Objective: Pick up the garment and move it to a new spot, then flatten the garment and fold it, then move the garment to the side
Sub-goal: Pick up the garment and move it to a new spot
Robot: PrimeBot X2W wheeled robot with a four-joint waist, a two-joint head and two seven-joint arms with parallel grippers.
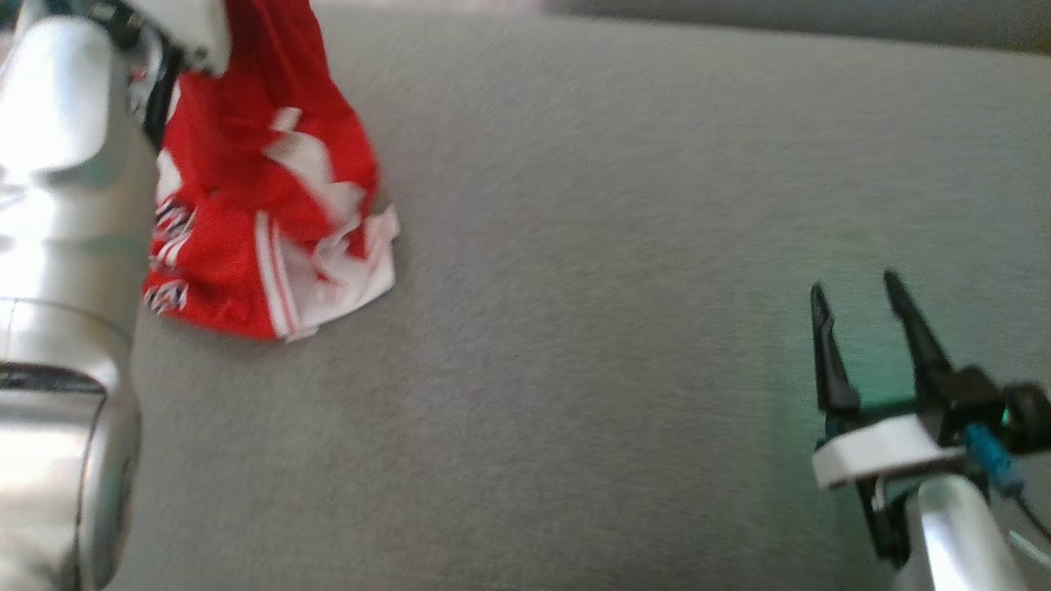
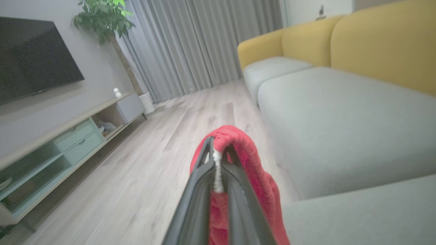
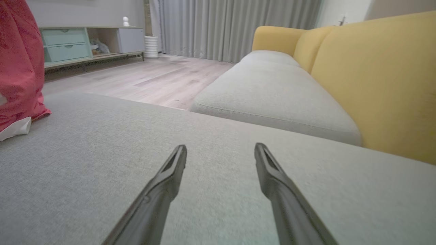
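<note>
- Garment (image 1: pixel 254 205): red cloth with white panels and stripes. In your head view it hangs down from the upper left, and its lower end lies bunched on the grey cushion (image 1: pixel 616 287).
- Left gripper (image 2: pixel 219 148): the fingers are pressed together and clamped on a fold of the garment. In the left wrist view a white seam is pinched between them. Red cloth drapes over the tips and down the right side of the fingers.
- Left arm (image 1: pixel 57 164): pale and shiny, it runs up the left edge of your head view just beside the garment. That part of the picture is blurred.
- Right gripper (image 1: pixel 854 283): the fingers stand apart with nothing between them. It sits above bare cushion at the lower right of your head view, well apart from the garment.
- Right wrist view: the garment shows at the left edge, and its white hem touches the cushion. The two dark fingers point across the grey fabric toward a second seat cushion (image 3: pixel 272 98).
- Sofa back (image 3: pixel 374 75): yellow, on the right of both wrist views.
- Room, left wrist view: wooden floor (image 2: pixel 153 146), grey curtains (image 2: pixel 190 44), a dark television (image 2: pixel 30 58) above a low cabinet (image 2: pixel 68 136), and a potted plant (image 2: pixel 102 17) by the curtains.
</note>
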